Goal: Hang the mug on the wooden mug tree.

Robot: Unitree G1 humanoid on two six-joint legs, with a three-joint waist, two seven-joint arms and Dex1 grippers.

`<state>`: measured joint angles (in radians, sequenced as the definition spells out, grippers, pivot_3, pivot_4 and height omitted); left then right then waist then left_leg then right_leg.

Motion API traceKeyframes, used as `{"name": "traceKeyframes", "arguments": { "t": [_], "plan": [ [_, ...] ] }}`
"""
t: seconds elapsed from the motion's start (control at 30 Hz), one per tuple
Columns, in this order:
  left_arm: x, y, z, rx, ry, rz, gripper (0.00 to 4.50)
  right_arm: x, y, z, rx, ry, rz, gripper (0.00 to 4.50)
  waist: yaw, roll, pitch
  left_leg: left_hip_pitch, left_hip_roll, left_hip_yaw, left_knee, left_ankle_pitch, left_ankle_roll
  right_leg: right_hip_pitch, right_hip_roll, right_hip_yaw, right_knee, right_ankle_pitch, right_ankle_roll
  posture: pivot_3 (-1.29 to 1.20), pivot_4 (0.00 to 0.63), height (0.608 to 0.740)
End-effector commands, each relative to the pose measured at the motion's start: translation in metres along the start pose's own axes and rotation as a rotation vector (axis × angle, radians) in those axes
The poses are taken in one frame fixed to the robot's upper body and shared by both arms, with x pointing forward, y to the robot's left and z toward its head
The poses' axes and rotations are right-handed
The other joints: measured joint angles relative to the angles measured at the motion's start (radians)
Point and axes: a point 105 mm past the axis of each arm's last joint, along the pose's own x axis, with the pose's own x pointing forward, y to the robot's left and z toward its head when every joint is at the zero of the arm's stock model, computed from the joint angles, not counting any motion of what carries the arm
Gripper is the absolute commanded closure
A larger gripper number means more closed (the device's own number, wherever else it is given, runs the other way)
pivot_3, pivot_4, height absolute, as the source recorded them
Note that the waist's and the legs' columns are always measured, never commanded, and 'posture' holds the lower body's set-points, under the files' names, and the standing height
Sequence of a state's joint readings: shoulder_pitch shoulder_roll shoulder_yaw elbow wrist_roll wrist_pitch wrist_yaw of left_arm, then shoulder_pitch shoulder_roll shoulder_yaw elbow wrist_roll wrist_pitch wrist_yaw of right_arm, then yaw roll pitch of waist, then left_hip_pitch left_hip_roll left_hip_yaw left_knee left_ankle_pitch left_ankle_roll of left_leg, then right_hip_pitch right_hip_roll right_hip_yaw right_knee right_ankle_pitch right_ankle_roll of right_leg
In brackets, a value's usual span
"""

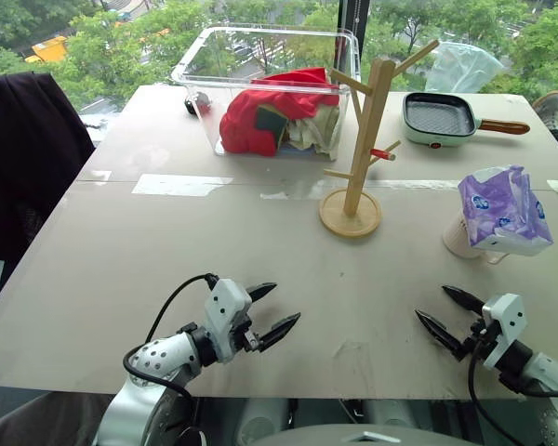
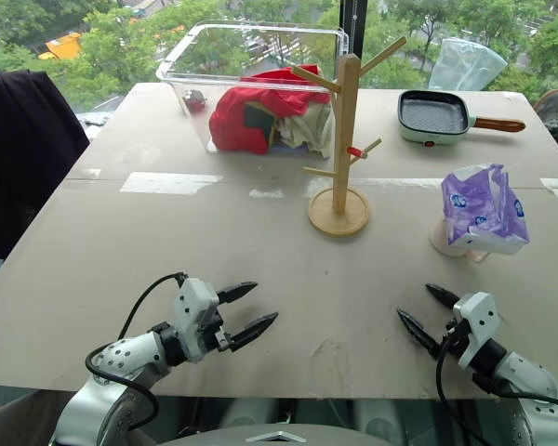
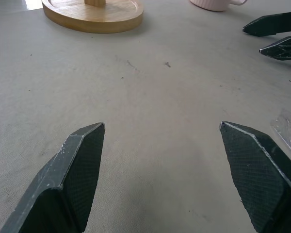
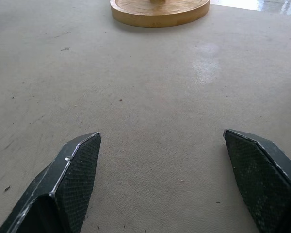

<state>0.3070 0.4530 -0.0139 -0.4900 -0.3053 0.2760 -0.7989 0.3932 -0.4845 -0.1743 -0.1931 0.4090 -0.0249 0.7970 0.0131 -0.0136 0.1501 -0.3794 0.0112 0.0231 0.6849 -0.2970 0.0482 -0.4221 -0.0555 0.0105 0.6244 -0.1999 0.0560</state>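
Two claws are mine to report on, and both stand with fingers spread wide and nothing between them: the left claw (image 1: 268,311) and the right claw (image 1: 445,312) hover low over the grey table (image 1: 167,260), on the near side of the tall light-wood mug tree with a round disc base (image 1: 357,153).

The cream-white ceramic mug (image 1: 458,238) stands on the table to the right of the mug tree and somewhat nearer me. A crumpled purple-and-white tissue pack (image 1: 505,211) lies over it and hides most of the body; only the lower wall shows from the head view. In the left wrist view a pale base with a loop handle (image 3: 237,2) shows beyond the mug tree's base.

Assessment of handling: the mug should be rigid, moderately heavy for its size, glazed and therefore slippery, and breakable if dropped or knocked against the post. I judge the sound hold to be across the rim wall, one finger inside and one outside, opposite the handle, so the loop stays free to slide over a peg. The tissue pack is light and soft; it must be cleared or pushed aside first. The right claw is the nearer.
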Motion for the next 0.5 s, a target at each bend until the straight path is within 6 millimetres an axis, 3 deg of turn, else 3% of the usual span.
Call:
{"name": "traceKeyframes", "arguments": {
  "t": [0.03,0.5],
  "plan": [
    [0.0033,-0.0016,0.0115,0.040,-0.054,-0.012,0.63,-0.0039,-0.0034,0.0066,-0.014,-0.029,-0.034,0.39,0.000,0.000,0.000,0.000,0.000,0.000,0.000,0.000,0.000,0.000,0.000,0.000,0.000,0.000,0.000,0.00,0.150,0.740],
    [0.0085,-0.0006,0.0138,0.038,-0.086,-0.054,0.63,-0.0069,-0.0032,0.0108,-0.032,-0.041,-0.070,0.39,0.000,0.000,0.000,0.000,0.000,0.000,0.000,0.000,0.000,0.000,0.000,0.000,0.000,0.000,0.000,0.00,0.150,0.740]
  ]
}}
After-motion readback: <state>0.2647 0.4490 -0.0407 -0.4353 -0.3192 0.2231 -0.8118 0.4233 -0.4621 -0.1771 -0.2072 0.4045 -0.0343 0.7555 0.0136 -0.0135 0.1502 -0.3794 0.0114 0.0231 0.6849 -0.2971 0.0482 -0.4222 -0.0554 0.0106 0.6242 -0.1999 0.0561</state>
